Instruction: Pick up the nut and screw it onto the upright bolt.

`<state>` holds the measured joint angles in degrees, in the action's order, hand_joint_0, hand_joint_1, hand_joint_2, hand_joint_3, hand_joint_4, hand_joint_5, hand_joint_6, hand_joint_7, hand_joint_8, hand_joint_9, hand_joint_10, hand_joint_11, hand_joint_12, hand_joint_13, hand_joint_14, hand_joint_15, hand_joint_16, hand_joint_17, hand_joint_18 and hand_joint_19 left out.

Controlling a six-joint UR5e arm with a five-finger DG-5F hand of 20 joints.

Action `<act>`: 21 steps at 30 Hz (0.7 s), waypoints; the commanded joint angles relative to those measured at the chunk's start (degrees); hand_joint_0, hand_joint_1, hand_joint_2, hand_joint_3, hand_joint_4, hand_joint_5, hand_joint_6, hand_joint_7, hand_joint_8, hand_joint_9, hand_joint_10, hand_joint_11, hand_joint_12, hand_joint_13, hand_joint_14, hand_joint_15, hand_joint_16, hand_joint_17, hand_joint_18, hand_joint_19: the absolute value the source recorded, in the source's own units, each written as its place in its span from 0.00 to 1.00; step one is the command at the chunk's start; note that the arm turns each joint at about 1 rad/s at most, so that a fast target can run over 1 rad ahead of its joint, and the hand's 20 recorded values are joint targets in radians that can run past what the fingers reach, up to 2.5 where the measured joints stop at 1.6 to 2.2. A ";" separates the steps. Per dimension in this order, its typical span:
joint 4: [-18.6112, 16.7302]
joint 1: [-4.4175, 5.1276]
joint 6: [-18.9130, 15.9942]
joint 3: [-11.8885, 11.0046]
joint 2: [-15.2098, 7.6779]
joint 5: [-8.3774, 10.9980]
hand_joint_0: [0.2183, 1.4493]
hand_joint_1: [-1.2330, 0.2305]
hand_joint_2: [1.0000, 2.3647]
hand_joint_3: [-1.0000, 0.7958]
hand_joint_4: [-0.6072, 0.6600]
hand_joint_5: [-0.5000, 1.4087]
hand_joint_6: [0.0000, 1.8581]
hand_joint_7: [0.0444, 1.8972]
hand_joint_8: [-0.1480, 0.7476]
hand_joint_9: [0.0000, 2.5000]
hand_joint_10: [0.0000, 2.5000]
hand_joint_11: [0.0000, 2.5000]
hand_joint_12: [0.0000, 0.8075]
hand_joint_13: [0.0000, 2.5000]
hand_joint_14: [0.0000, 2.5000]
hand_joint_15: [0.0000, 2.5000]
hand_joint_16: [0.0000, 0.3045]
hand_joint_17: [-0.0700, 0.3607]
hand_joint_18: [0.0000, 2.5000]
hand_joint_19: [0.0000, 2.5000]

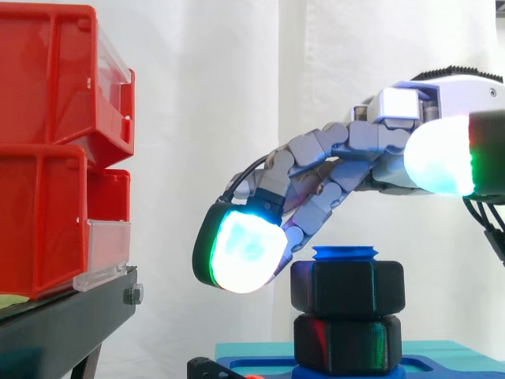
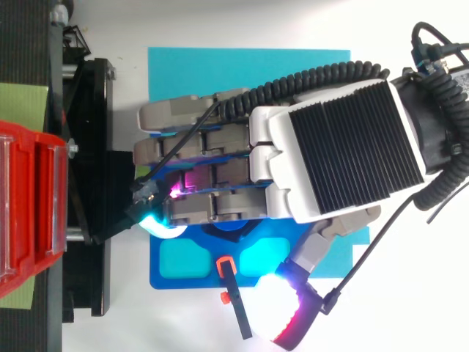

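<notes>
A black hexagonal nut (image 1: 347, 288) sits on the upright blue bolt (image 1: 345, 253), whose tip just pokes out above it. A second black nut (image 1: 347, 343) lies under it, against the blue base (image 1: 442, 365). My hand (image 1: 387, 150) comes in from the right and reaches down to the left, above the bolt. Its fingers are curled, and one cyan-green glowing fingertip (image 1: 241, 253) hangs just left of the top nut, holding nothing. From above, the hand (image 2: 337, 147) covers the bolt, and the thumb (image 2: 282, 312) sticks out to the near side.
Red bins (image 1: 47, 150) are stacked on the black stand (image 1: 63, 324) at the left, close to the fingertips. The blue base (image 2: 157, 279) rests on a teal mat (image 2: 249, 70). A small black and orange tool (image 2: 231, 290) lies at the base's near edge.
</notes>
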<state>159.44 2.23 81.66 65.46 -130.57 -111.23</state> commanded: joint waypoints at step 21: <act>0.26 -0.47 -0.19 0.28 -0.03 -0.48 0.18 0.77 0.00 0.28 0.64 0.20 0.27 0.39 0.47 0.31 0.00 0.00 0.47 0.14 0.00 0.00 0.17 0.44 0.05 0.00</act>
<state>159.35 1.79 81.38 65.71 -130.56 -111.69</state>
